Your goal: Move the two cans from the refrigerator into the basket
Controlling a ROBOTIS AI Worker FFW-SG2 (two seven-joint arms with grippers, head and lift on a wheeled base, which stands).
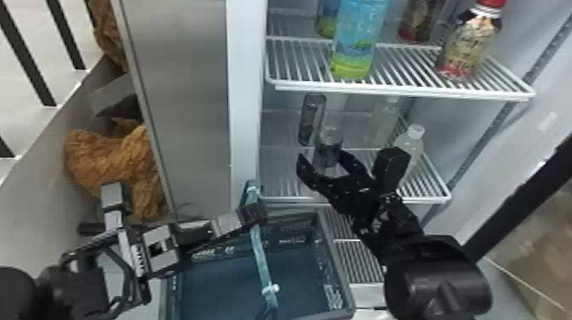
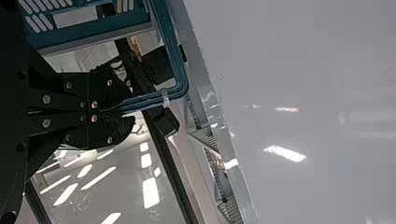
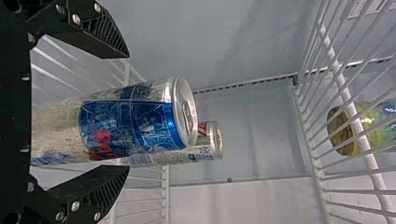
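On the fridge's middle shelf, the front can (image 1: 329,147) stands close before my right gripper (image 1: 321,168), whose fingers are spread wide. The second can (image 1: 312,119) is behind it to the left. From the right wrist, the blue-labelled front can (image 3: 130,122) lies between the spread fingers of my right gripper (image 3: 122,112), not gripped; part of the other can (image 3: 214,140) shows past it. My left gripper (image 1: 254,212) is shut on the handle of the blue basket (image 1: 343,293); at the left wrist, my left gripper (image 2: 112,112) pinches that handle (image 2: 175,70).
Clear bottles (image 1: 413,142) stand right of the cans, beside my right gripper. The upper wire shelf (image 1: 400,90) with several bottles overhangs them. The fridge's side wall (image 1: 244,106) rises left of the cans, and the basket sits below the shelf.
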